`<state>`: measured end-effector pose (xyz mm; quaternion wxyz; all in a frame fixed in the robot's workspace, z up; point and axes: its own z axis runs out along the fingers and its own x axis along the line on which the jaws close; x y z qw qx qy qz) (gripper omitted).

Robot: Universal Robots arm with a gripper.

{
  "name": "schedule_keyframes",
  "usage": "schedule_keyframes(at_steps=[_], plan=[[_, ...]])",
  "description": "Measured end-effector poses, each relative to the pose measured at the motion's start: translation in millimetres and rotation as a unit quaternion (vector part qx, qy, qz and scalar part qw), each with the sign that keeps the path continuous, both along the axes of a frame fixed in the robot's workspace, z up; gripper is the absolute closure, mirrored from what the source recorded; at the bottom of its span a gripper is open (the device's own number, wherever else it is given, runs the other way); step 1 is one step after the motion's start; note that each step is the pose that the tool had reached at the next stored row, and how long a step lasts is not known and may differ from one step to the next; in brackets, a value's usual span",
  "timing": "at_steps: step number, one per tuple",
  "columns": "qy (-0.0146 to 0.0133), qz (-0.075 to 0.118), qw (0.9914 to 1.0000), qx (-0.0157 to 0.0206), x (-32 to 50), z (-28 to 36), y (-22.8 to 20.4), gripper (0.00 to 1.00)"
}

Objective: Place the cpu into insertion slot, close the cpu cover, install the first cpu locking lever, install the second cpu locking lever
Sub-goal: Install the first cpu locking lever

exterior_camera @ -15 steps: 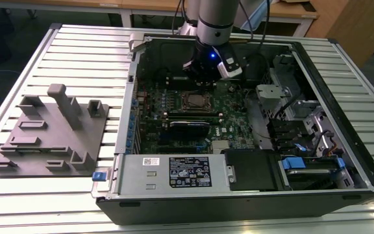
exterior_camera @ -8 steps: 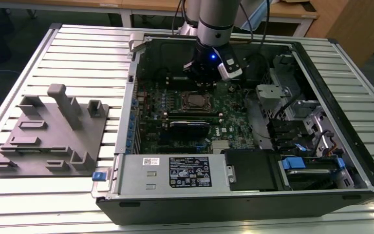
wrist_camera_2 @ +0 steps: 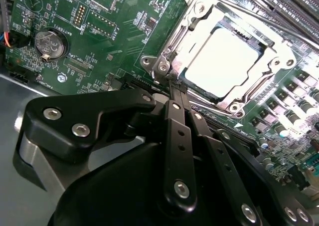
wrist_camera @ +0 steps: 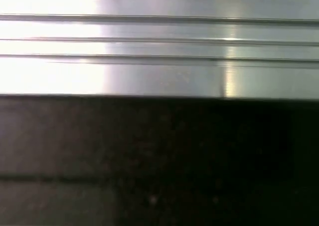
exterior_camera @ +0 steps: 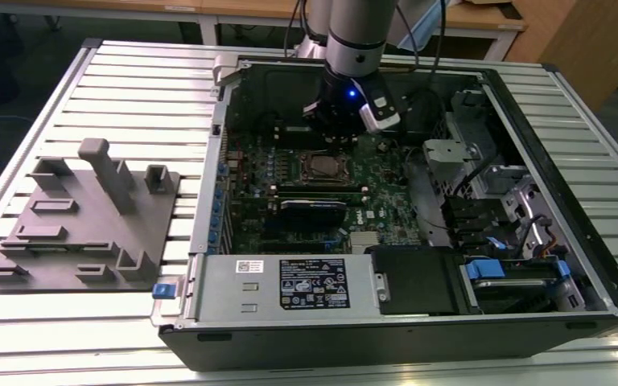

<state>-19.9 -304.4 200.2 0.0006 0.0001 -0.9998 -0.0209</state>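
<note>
- Gripper [wrist_camera_2: 175, 86]: black, closest in the second wrist view. Fingers [wrist_camera_2: 179, 136] clenched, tips pressed together at one corner of the cover [wrist_camera_2: 199, 31]. Cannot tell whether anything thin is pinched between them.
- In the exterior view, same gripper [exterior_camera: 331, 137] hangs inside the open case [exterior_camera: 566, 161], just behind the slot [exterior_camera: 302, 166].
- Cpu [wrist_camera_2: 227, 61]: silver-grey top, lies flat in the slot and shows through the cover's square cut-out.
- Cover: silvery frame, lies down flat around the cpu, with screw heads at its corners.
- Board [wrist_camera_2: 114, 36]: green, surrounds the slot and carries a coin battery [wrist_camera_2: 50, 42] well apart from the cover.
- Memory slots [wrist_camera_2: 284, 1]: long, dark, just beyond the cover on the side away from the battery.
- Power supply [exterior_camera: 287, 281]: grey box with a black label, at the case's near wall.
- Fixture [exterior_camera: 84, 217]: grey moulded tray with upright posts, on the table [exterior_camera: 126, 80] at the exterior view's left, beside the case.
- First wrist view: pale ribbed metal [wrist_camera: 159, 46] above a dark band [wrist_camera: 159, 161]; cannot tell which part.
</note>
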Motion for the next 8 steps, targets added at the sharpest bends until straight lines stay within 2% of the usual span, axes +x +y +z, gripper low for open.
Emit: schedule_keyframes(at_steps=[8], plan=[[0.0000,-0.014,0.99991,0.0000,0.0,1.6,0.2,0.90]])
